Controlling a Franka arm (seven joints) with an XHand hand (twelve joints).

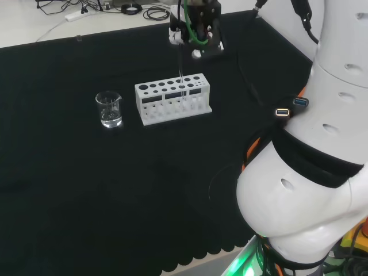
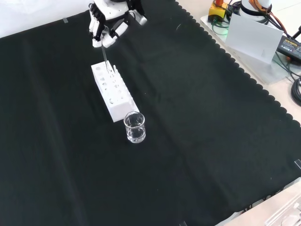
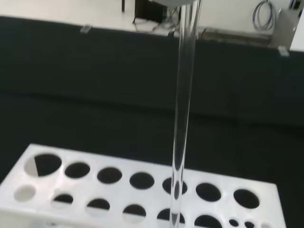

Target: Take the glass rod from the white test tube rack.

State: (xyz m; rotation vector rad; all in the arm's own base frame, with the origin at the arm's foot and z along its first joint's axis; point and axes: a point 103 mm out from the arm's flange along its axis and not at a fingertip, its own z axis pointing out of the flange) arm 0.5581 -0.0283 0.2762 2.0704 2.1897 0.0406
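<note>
The white test tube rack (image 1: pixel 172 98) stands near the middle of the black cloth, also seen in the front view (image 2: pixel 112 90) and close up in the wrist view (image 3: pixel 142 185). A clear glass rod (image 3: pixel 183 109) stands upright with its lower end in one of the rack's holes; it shows faintly as a thin line in the head view (image 1: pixel 181 75) and front view (image 2: pixel 106 59). The hand (image 2: pixel 106 21) is above the rack with its fingers curled round the rod's top; in the head view the hand (image 1: pixel 198 29) hangs just over the rack's far side.
A small clear glass beaker (image 1: pixel 108 109) stands left of the rack in the head view, and just in front of the rack's near end in the front view (image 2: pixel 135 127). Cables and gear lie beyond the cloth's edges.
</note>
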